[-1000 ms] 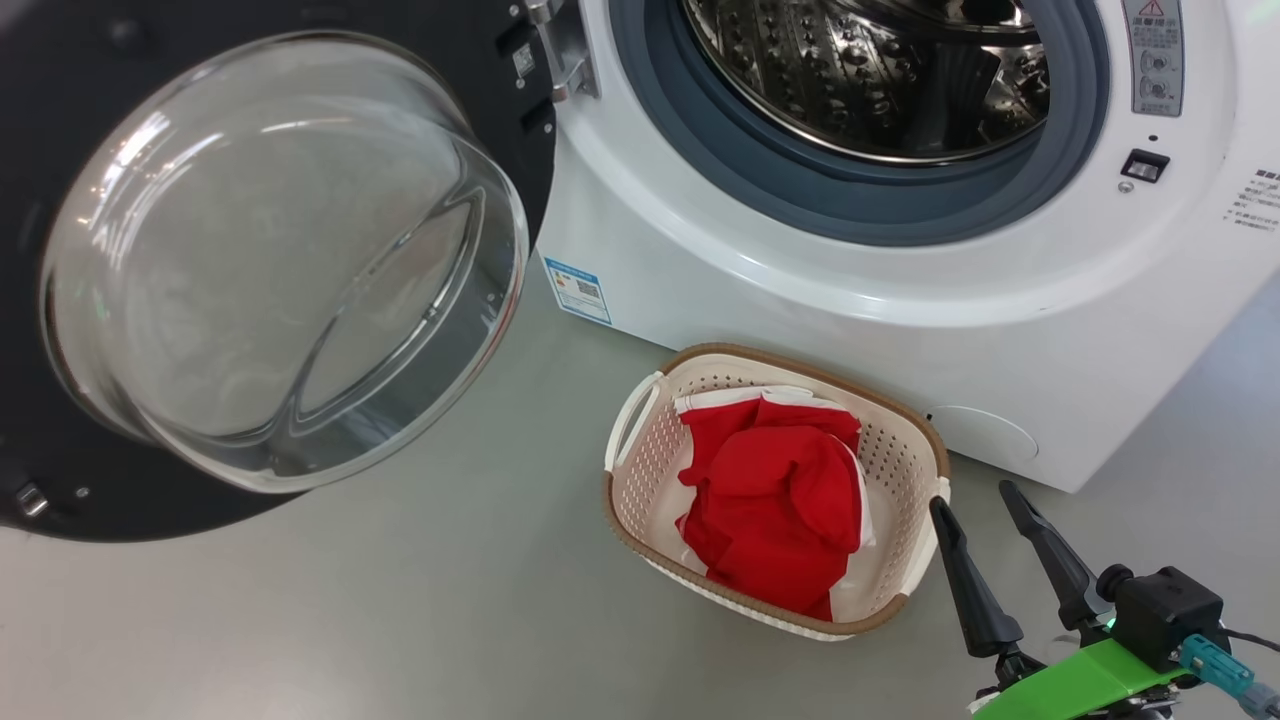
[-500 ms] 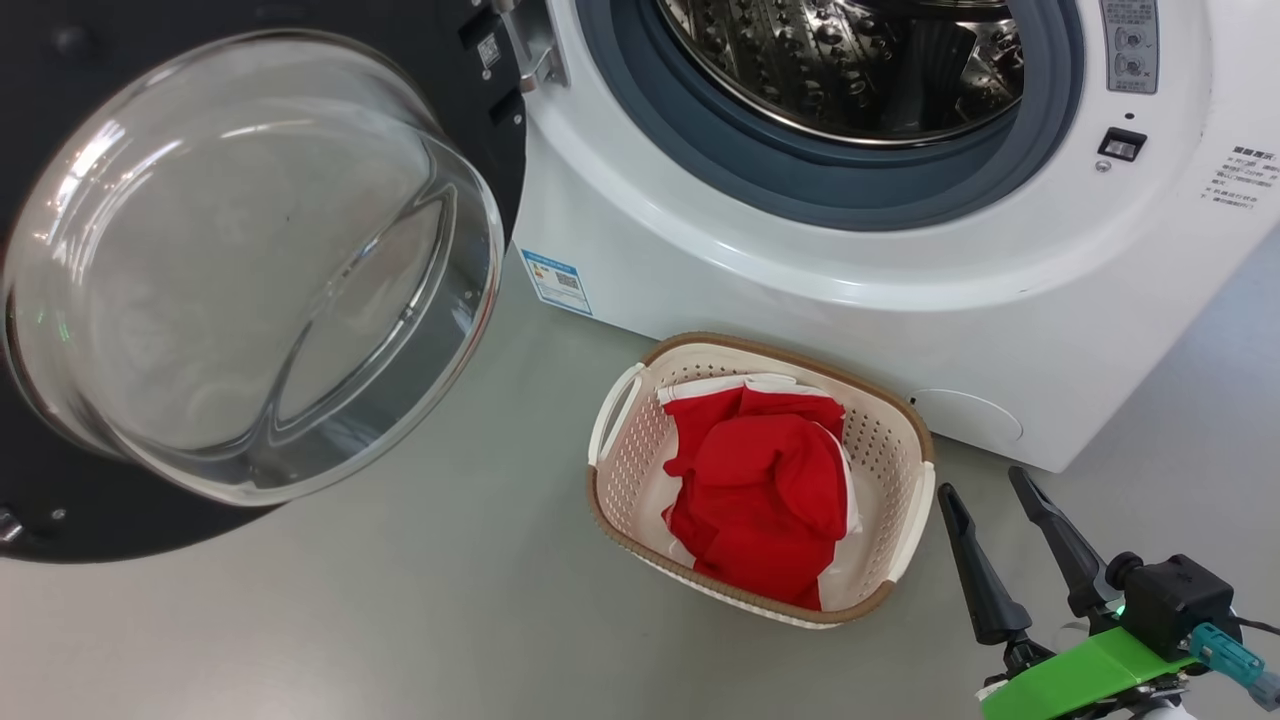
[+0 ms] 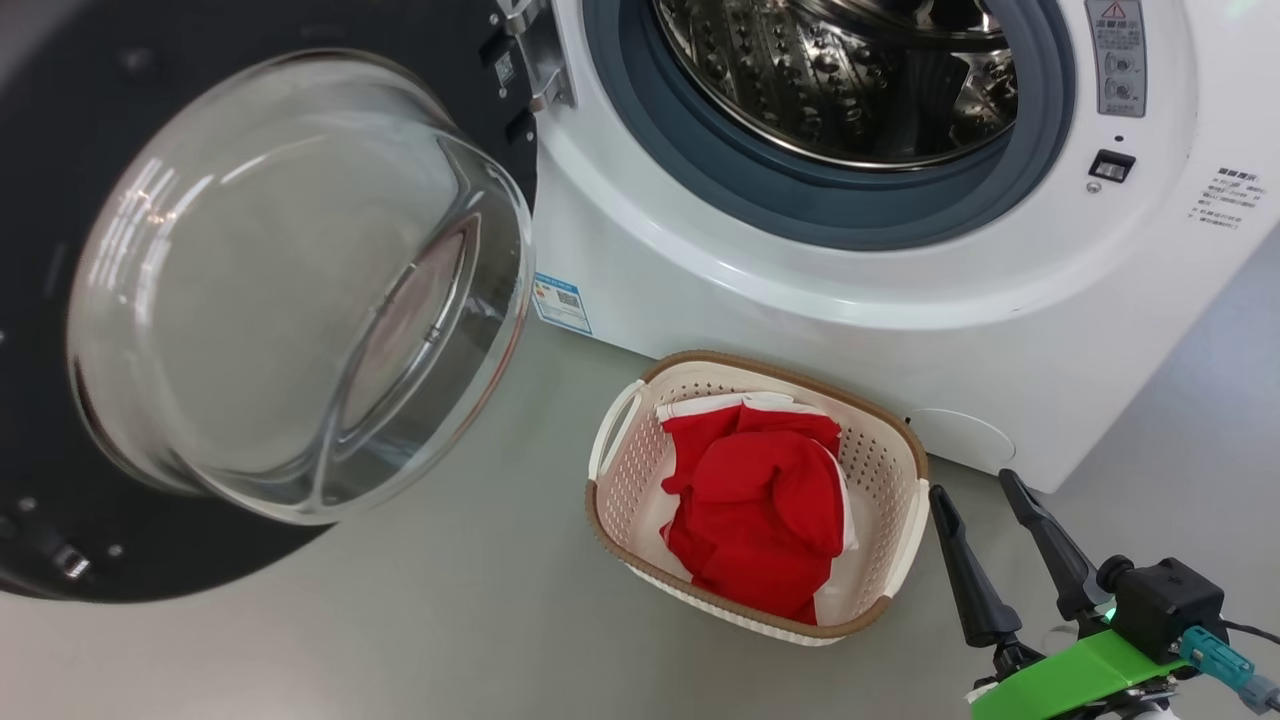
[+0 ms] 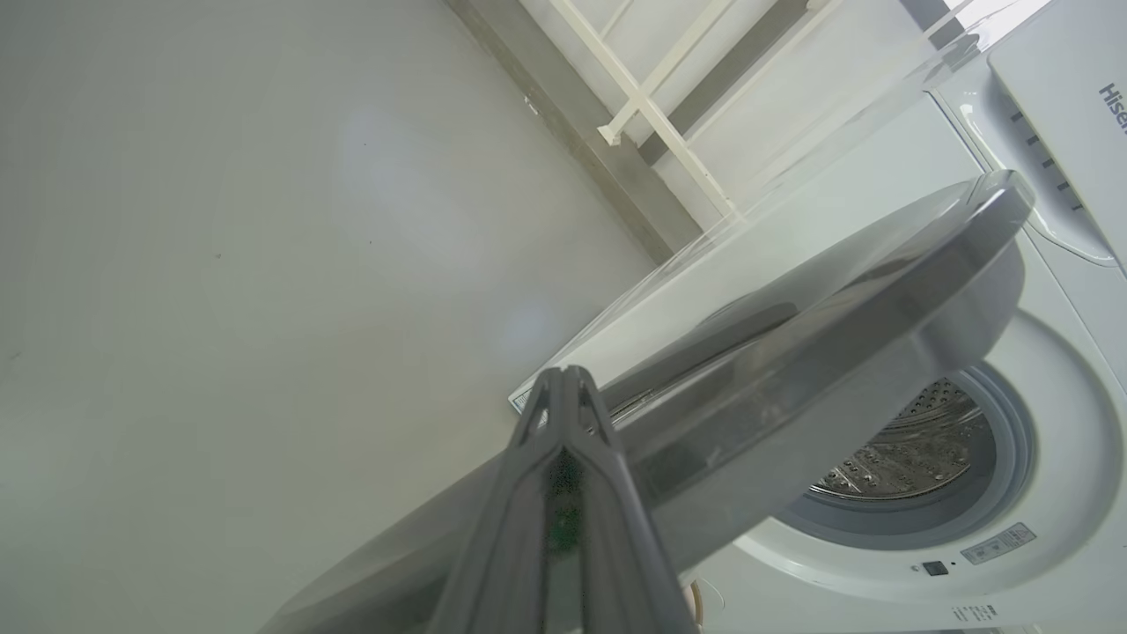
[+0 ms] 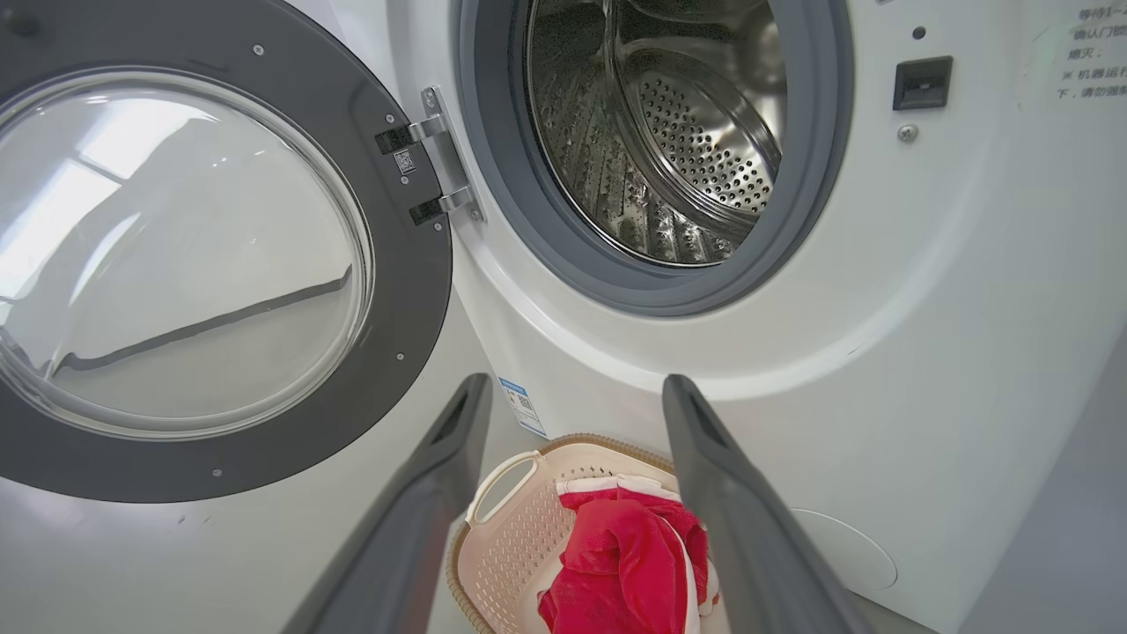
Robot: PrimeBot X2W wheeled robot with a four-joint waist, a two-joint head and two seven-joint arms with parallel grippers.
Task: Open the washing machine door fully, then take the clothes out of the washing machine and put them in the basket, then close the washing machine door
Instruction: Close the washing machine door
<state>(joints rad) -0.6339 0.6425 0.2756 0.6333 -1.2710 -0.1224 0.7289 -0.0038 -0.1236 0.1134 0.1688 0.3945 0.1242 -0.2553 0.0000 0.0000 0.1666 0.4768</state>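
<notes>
With the basket [image 3: 760, 365] as the centre of the dial in the head view, it stands on the floor [image 3: 450, 620] just in front of the washing machine [image 3: 800, 290], whose front rises at twelve o'clock. The drum [image 3: 840, 80] sits higher up on the same line. The clothes [image 3: 760, 510] lie inside the basket.

The washing machine door [image 3: 290, 290] hangs swung out at ten o'clock, hinged on the opening's left side, well apart from the basket. A label [image 3: 562, 302] is on the machine's front between ten and eleven, nearer in than the door.

The right gripper [image 3: 970, 483] hovers just beside the basket's rim at three o'clock. In the left wrist view the left gripper [image 4: 563, 379] lies by the door's outer side, away from the drum — touching or not, I cannot tell.
</notes>
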